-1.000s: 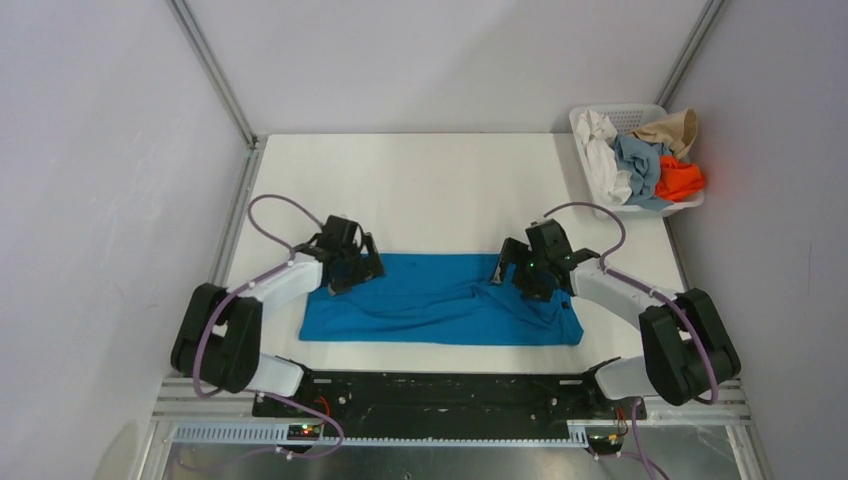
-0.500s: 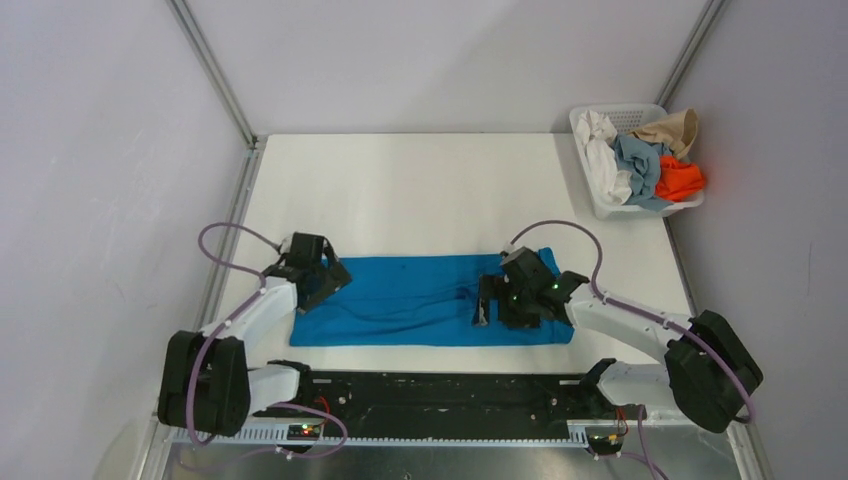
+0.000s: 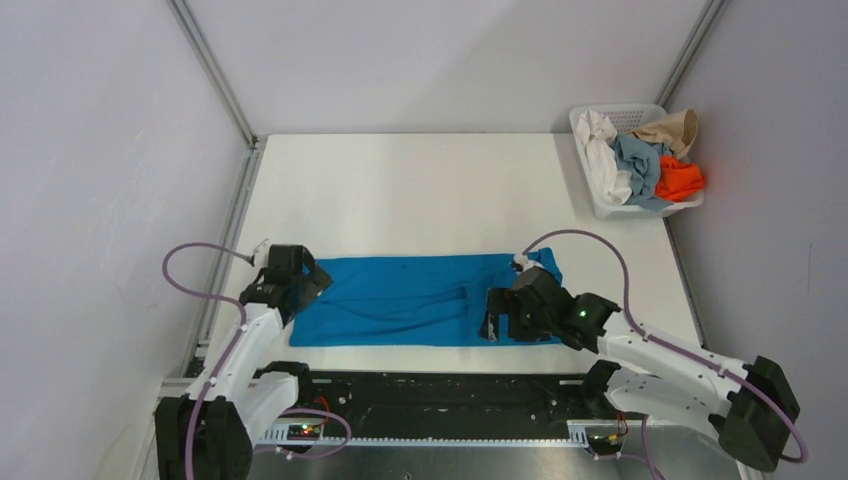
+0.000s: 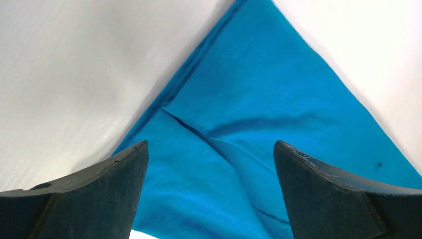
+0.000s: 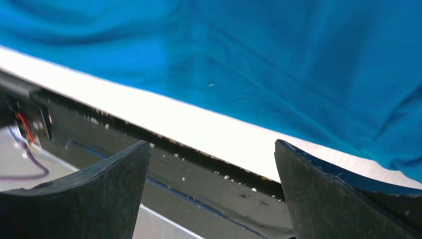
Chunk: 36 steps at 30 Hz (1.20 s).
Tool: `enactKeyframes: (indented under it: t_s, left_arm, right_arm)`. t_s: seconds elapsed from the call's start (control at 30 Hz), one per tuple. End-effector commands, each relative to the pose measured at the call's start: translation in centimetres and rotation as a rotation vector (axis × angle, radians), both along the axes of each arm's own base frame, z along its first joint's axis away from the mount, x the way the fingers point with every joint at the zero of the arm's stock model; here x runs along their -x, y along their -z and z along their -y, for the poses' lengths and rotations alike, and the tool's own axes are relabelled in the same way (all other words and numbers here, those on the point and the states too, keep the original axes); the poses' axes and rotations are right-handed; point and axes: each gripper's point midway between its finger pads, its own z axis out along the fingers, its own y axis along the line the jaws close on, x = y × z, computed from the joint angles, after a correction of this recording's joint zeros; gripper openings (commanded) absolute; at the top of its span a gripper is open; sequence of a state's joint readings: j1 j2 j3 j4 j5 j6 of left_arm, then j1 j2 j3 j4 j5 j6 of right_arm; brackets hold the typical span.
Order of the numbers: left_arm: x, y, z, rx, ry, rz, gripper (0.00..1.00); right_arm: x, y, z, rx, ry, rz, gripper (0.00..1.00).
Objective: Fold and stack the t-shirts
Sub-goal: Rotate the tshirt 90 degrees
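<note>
Arms both reach low over the table (image 3: pixel 420 190) near its front edge. The left one runs up along the left edge, and the left gripper (image 3: pixel 303 288) hangs over the left end of the blue shirt (image 3: pixel 400 300). That shirt lies flat in a long band by the front edge. The right arm stretches in from the front right corner, right gripper (image 3: pixel 492 318) over the shirt's front right part. Both sets of jaws are spread wide, gripping nothing. The other shirts (image 3: pixel 640 165) sit piled in the basket (image 3: pixel 640 112) at the far right corner.
</note>
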State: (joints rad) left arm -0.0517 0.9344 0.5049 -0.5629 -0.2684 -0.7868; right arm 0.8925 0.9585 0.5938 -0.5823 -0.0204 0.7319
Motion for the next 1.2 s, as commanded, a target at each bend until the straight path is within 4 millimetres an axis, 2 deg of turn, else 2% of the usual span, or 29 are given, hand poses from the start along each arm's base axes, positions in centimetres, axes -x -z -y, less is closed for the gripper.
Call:
enactKeyframes:
  t_s: [0.0, 0.1, 0.17, 0.2, 0.23, 0.3, 0.33, 0.37, 0.43, 0.47, 0.5, 0.53, 0.63, 0.67, 0.7, 0.73, 0.77, 0.8, 0.83, 0.87, 0.9, 0.93, 0.97, 1.0, 1.03, 1.07, 1.1, 1.13, 1.17]
  left_arm:
    - [-1.9, -3.5, 3.5, 0.049, 0.151, 0.100, 1.00]
    - [-3.2, -5.8, 7.1, 0.039, 0.293, 0.136, 1.00]
    - [-3.5, -6.1, 9.6, 0.023, 0.382, 0.123, 1.00]
    - [-3.6, -5.2, 10.0, 0.007, 0.399, 0.084, 1.00]
    - [-3.8, -5.1, 10.7, 0.004, 0.423, 0.078, 1.00]
    - [-4.0, -3.5, 11.6, -0.008, 0.458, 0.017, 1.00]
    - [-3.9, -2.1, 12.0, -0.011, 0.474, -0.035, 1.00]
    - [-4.0, -1.6, 12.6, -0.007, 0.494, -0.042, 1.00]
    - [-3.8, -0.1, 13.7, 0.013, 0.534, -0.085, 1.00]
    - [-3.9, 0.7, 14.1, 0.020, 0.540, -0.099, 1.00]
    - [-3.6, 1.1, 14.5, 0.032, 0.553, -0.111, 1.00]
    - [-3.6, 1.6, 14.7, 0.040, 0.550, -0.118, 1.00]
    - [-3.4, 2.3, 15.1, 0.062, 0.544, -0.123, 1.00]
    - [-3.5, 2.5, 15.3, 0.075, 0.542, -0.119, 1.00]
    - [-3.4, 2.6, 15.7, 0.096, 0.549, -0.118, 1.00]
    - [-3.6, 2.7, 16.2, 0.117, 0.551, -0.111, 1.00]
    - [-3.4, 2.8, 17.0, 0.149, 0.568, -0.116, 1.00]
    - [-3.8, 2.8, 17.8, 0.177, 0.572, -0.098, 1.00]
    - [-3.4, 3.2, 18.5, 0.199, 0.587, -0.112, 1.00]
    - [-3.7, 3.3, 19.0, 0.220, 0.572, -0.104, 1.00]
    - [-3.1, 3.8, 19.7, 0.253, 0.583, -0.126, 1.00]
    - [-3.0, 4.0, 20.3, 0.282, 0.573, -0.123, 1.00]
    - [-2.7, 4.2, 20.9, 0.307, 0.578, -0.130, 1.00]
    - [-2.4, 4.2, 21.9, 0.336, 0.576, -0.114, 1.00]
    - [-2.3, 4.1, 22.4, 0.351, 0.580, -0.103, 1.00]
    - [-2.0, 3.9, 23.6, 0.379, 0.589, -0.081, 1.00]
    - [-1.9, 3.8, 24.1, 0.390, 0.587, -0.070, 1.00]
    - [-1.5, 3.8, 25.1, 0.405, 0.578, -0.056, 1.00]
    - [-1.6, 3.9, 25.7, 0.420, 0.555, -0.050, 1.00]
  right_arm:
    - [-1.5, 1.0, 2.2, -0.048, 0.226, -0.059, 0.99]
    - [-2.1, 2.3, 2.5, -0.125, 0.293, -0.125, 0.99]
    - [-3.0, 3.4, 3.4, -0.122, 0.354, -0.150, 0.99]
    - [-3.2, 3.7, 3.6, -0.120, 0.367, -0.151, 0.99]
    - [-3.6, 4.3, 4.2, -0.103, 0.393, -0.160, 0.99]
    - [-4.6, 5.0, 5.2, -0.083, 0.441, -0.163, 0.99]
    - [-5.4, 5.0, 5.3, -0.092, 0.456, -0.147, 1.00]
    - [-6.0, 5.5, 5.9, -0.082, 0.483, -0.152, 0.99]
    - [-7.9, 5.6, 6.2, -0.113, 0.513, -0.139, 1.00]
    - [-9.5, 5.0, 6.0, -0.146, 0.518, -0.100, 0.99]
    - [-10.4, 5.5, 6.7, -0.136, 0.542, -0.109, 0.99]
    - [-12.1, 4.6, 6.8, -0.148, 0.551, -0.077, 0.99]
    - [-17.0, 3.8, 8.6, -0.099, 0.589, -0.034, 0.99]
    - [-18.1, 3.6, 8.7, -0.094, 0.588, -0.027, 0.99]
    - [-20.3, 3.0, 8.9, -0.087, 0.585, -0.010, 0.99]
    - [-21.1, 4.2, 9.1, -0.061, 0.578, -0.037, 0.99]
    - [-23.6, 2.8, 8.7, -0.077, 0.569, 0.002, 0.99]
    - [-24.2, 4.2, 8.4, -0.066, 0.559, -0.037, 1.00]
    - [-26.6, 2.9, 7.8, -0.092, 0.551, 0.002, 1.00]
    - [-27.2, 4.5, 7.3, -0.093, 0.547, -0.040, 0.99]
    - [-29.6, 3.3, 6.6, -0.126, 0.544, 0.003, 0.99]
    - [-30.3, 4.6, 6.0, -0.128, 0.544, -0.030, 0.99]
    - [-32.3, 3.2, 5.3, -0.148, 0.539, -0.003, 0.99]
    - [-32.9, 4.4, 4.6, -0.140, 0.529, -0.032, 0.99]
    - [-35.0, 2.4, 3.7, -0.157, 0.513, 0.013, 0.99]
    - [-35.6, 3.5, 2.8, -0.127, 0.495, 0.009, 0.99]
    - [-37.5, 1.6, 1.9, -0.130, 0.483, 0.050, 0.99]
    - [-38.0, 3.3, 0.8, -0.097, 0.464, 0.032, 0.99]
    - [-40.0, 1.0, -0.5, -0.118, 0.445, 0.074, 0.99]
